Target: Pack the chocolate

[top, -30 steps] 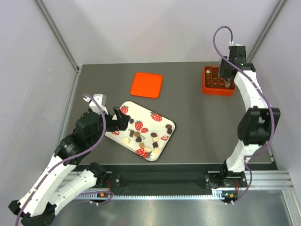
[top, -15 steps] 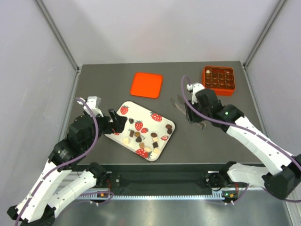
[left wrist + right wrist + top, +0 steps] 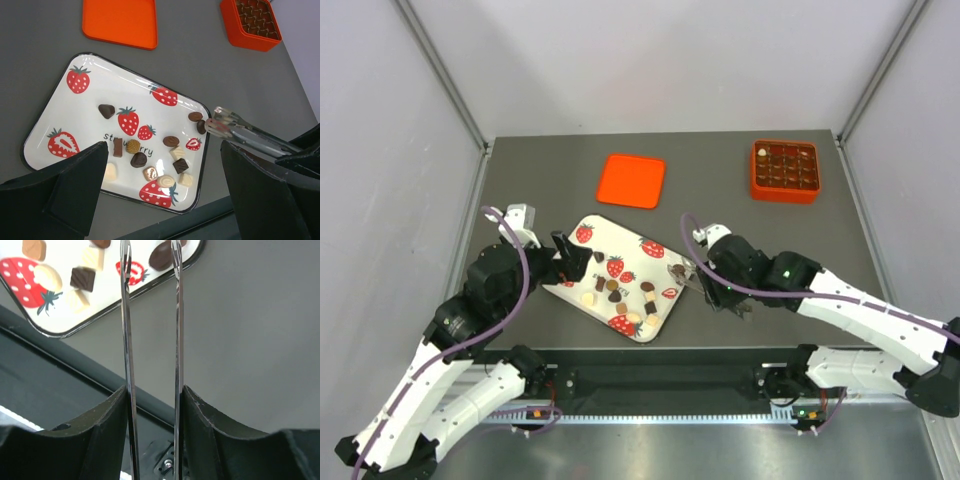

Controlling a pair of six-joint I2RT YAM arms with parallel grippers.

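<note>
Several tiny dark, light brown and cream chocolates [image 3: 620, 295] lie on the white strawberry-print tray [image 3: 620, 240], which also shows in the left wrist view [image 3: 100, 85]. My right gripper [image 3: 717, 285] is shut on metal tongs [image 3: 684, 274]. The tongs' arms are apart, their tips at the tray's right edge on either side of a dark oval chocolate [image 3: 161, 256]. The tongs also show in the left wrist view [image 3: 235, 127]. My left gripper [image 3: 570, 262] is open and empty above the tray's left side. The orange compartment box [image 3: 785, 170] is nearly empty.
A flat orange lid [image 3: 632, 180] lies behind the tray. The orange box stands at the back right corner. The black rail [image 3: 60, 375] runs along the table's near edge just past the tray. Grey walls close in on both sides.
My right arm has swung from over the orange box down and left to the tray's right edge, carrying the tongs. My left arm has barely shifted.
</note>
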